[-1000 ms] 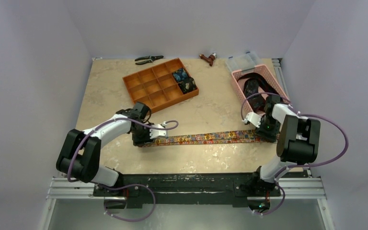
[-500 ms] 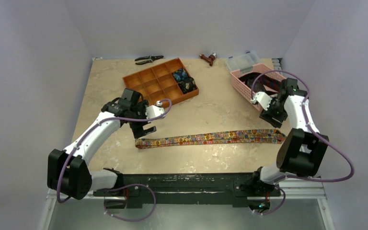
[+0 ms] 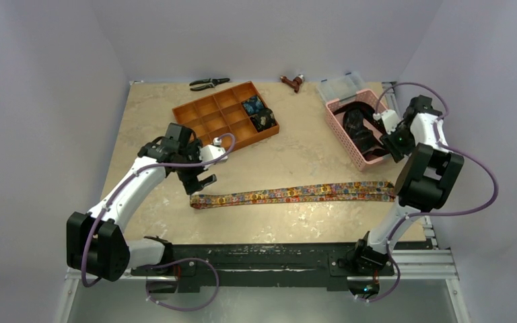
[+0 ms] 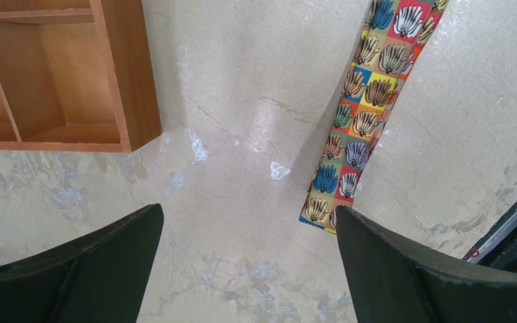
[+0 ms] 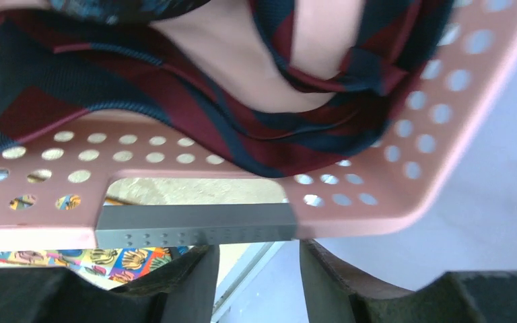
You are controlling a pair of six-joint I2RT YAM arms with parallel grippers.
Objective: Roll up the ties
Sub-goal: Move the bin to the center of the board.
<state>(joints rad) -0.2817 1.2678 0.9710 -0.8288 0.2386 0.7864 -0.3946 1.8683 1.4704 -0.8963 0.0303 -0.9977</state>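
1. Printed tie (image 3: 296, 194) lies flat and unrolled, running left to right across the near part of the surface (image 3: 289, 155). It has an orange-yellow-red print of squares, and its right part looks doubled over.
2. Left fingers (image 3: 204, 180) sit just behind the tie's left end. In the left wrist view they (image 4: 81, 269) are spread wide with nothing between them, and the tie end (image 4: 363, 114) lies on bare surface by one fingertip, not touching.
3. Right fingers (image 3: 385, 140) are at the near corner of the pink basket (image 3: 342, 131). In the right wrist view they (image 5: 175, 289) stand a small gap apart, holding nothing, just outside the perforated rim (image 5: 377, 202).
4. Dark red and blue striped tie (image 5: 195, 108) is bunched loose inside the basket.
5. Orange tray (image 3: 202, 131) sits mid-surface, behind the left arm. Two coiled dark ties (image 3: 254, 105) fill two compartments at its right end.
6. Far edge: pliers (image 3: 209, 83), small reddish tool (image 3: 293, 82), clear plastic box (image 3: 340, 85) behind the basket.
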